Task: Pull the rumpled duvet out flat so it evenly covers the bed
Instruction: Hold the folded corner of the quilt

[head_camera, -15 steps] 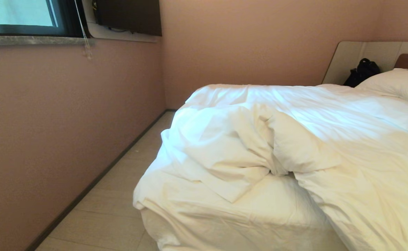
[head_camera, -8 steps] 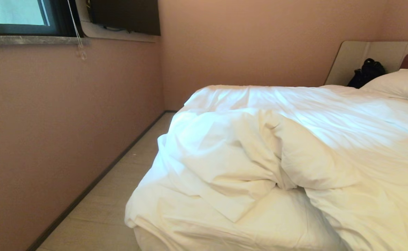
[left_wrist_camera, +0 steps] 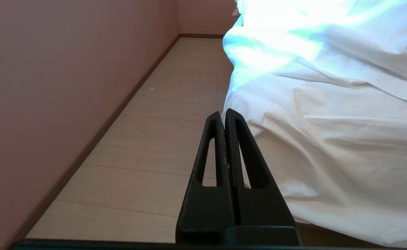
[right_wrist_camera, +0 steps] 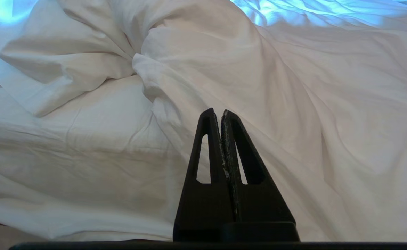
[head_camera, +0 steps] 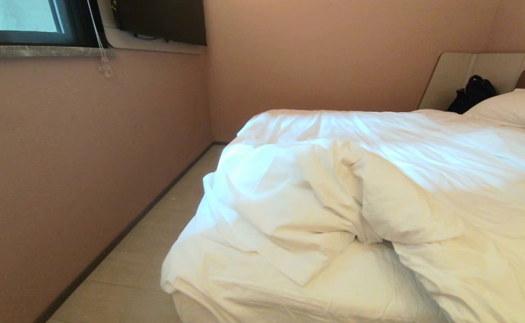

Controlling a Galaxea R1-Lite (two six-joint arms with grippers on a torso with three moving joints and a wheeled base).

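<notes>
Pinkish-tan walls (head_camera: 87,157), pale plank floor (head_camera: 154,251), dark-framed window (head_camera: 24,22) above.

We see neither arm in the head view. The bed (head_camera: 450,76) runs off the right and lower edges there; we see only a corner of its headboard, and the duvet (head_camera: 379,179) hides the mattress and base on the near side. The pillow (head_camera: 513,110) is cut by the right edge. A black bag (head_camera: 470,94) beside it is too small for us to identify. The window (head_camera: 15,18) and a dark panel (head_camera: 163,20) are cropped at the top.
</notes>
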